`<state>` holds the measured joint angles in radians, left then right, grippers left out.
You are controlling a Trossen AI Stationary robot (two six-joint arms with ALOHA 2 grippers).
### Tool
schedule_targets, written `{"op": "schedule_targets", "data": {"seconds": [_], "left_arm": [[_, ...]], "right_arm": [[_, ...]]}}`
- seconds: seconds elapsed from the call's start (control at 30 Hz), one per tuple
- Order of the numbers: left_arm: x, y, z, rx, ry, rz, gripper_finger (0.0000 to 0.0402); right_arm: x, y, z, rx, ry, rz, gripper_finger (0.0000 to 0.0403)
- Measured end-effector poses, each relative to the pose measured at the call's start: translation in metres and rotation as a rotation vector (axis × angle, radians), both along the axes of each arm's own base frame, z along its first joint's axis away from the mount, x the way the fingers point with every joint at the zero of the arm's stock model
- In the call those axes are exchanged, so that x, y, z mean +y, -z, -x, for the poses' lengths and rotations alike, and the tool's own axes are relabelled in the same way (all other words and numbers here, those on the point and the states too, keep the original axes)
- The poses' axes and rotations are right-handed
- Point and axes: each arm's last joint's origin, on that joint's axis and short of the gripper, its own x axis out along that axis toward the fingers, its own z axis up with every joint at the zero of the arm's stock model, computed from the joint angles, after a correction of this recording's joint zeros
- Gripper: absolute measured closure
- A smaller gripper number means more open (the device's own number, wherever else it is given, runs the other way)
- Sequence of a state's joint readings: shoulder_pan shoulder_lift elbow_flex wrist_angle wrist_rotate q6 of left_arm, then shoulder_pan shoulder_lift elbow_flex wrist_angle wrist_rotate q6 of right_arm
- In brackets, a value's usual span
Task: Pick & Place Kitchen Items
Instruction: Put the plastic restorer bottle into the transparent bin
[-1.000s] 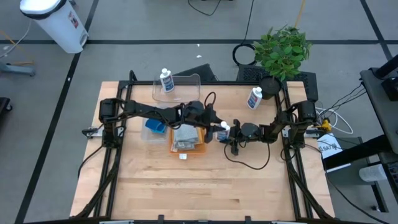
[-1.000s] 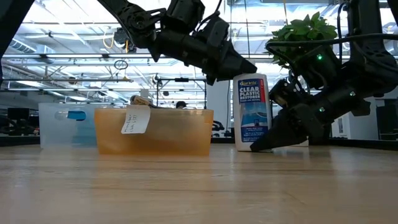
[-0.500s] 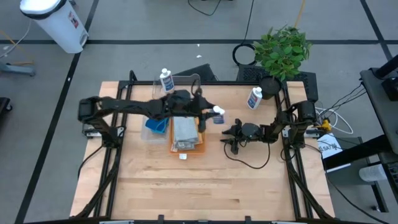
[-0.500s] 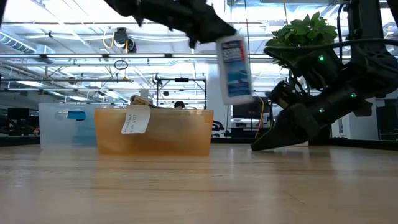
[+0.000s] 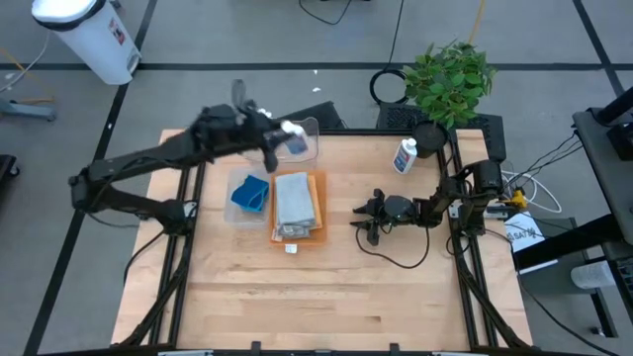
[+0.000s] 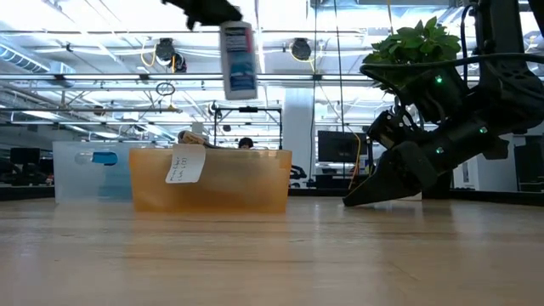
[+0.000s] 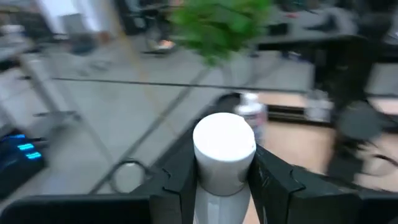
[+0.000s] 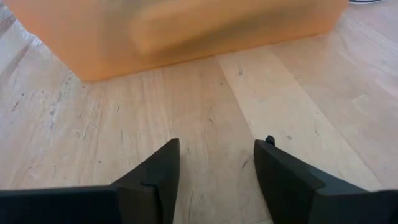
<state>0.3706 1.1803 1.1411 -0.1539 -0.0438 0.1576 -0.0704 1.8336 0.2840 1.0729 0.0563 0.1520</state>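
My left gripper (image 5: 283, 136) is raised high over the far left of the table and is shut on a white blue-labelled bottle (image 6: 239, 61), above the clear tub (image 5: 309, 150). My right gripper (image 5: 364, 213) stands open, low over the wood at the right, with nothing between its fingers (image 8: 158, 171). A second bottle (image 5: 405, 155) stands upright on its base at the far right. A grey folded cloth (image 5: 295, 203) lies in the orange tray (image 5: 318, 210). Blue sponges (image 5: 249, 193) lie in a clear box left of it. My left gripper pinches the bottle's upper part, just under its white top (image 7: 224, 149), with one finger (image 7: 180, 177) on each side. The fingers come at it nearly level. The bottle hangs below them, almost upright and slightly tilted, lifted clear of the table and the tub.
A green potted plant (image 5: 450, 79) stands beyond the far right corner. The orange tray (image 8: 186, 31) lies straight ahead of my right gripper. Bare wood (image 5: 316, 297) fills the near half of the table. A cable (image 5: 396, 259) trails on the wood near the right arm.
My left gripper has lifted the bottle off the table beside my right gripper and carried it up and toward the far left, over the tub; the bottle is now clear of everything. My right gripper has stayed in place and its fingers have spread wider.
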Motion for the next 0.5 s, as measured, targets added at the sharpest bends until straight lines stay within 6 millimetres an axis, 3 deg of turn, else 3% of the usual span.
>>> {"op": "schedule_targets", "data": {"seconds": [0.1, 0.27, 0.5], "left_arm": [[0.012, 0.006, 0.021, 0.001, -0.090, 0.002, 0.0287], [0.032, 0.034, 0.043, 0.029, -0.201, 0.051, 0.0287], [0.049, 0.096, 0.062, 0.038, -0.291, 0.120, 0.0287]], "right_arm": [[0.000, 0.000, 0.000, 0.000, 0.000, 0.000, 0.0231], [-0.001, 0.000, 0.000, 0.001, 0.018, 0.010, 0.0233], [-0.001, 0.000, 0.000, -0.001, 0.039, 0.019, 0.0234]]}}
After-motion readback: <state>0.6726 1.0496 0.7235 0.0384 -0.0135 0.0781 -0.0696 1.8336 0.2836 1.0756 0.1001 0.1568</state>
